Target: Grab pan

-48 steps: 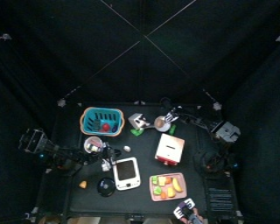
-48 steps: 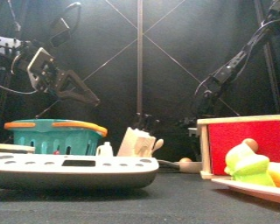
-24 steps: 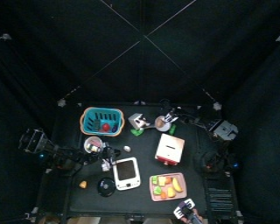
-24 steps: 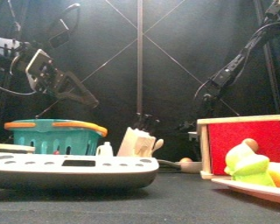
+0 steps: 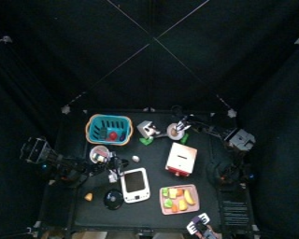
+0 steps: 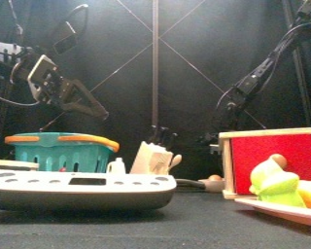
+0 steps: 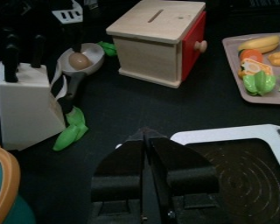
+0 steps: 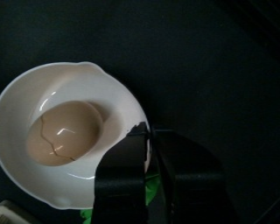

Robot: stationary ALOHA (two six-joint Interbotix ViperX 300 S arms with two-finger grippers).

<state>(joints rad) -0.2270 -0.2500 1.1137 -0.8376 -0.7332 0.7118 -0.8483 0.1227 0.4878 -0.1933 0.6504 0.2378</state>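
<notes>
The pan (image 8: 73,131) is a small white shallow dish with a tan egg-like lump inside. In the right wrist view my right gripper (image 8: 140,133) pinches the pan's rim, its jaws drawn together on the edge. From above, the pan (image 5: 172,130) sits behind the wooden box, and the right gripper (image 5: 181,128) is at its side. The left wrist view shows the pan (image 7: 81,59) beside the knife block. My left gripper (image 7: 146,143) is shut on nothing and hangs above the table's left side, near the white scale.
A teal basket (image 5: 108,128) stands at the back left, with a knife block (image 5: 149,129) beside it. A wooden box with a red side (image 5: 181,159), a white scale (image 5: 135,185) and a tray of toy fruit (image 5: 179,198) fill the front. A green toy (image 7: 73,131) lies by the block.
The right gripper's jaws have come together from wide open onto the pan's rim. The left arm has not moved.
</notes>
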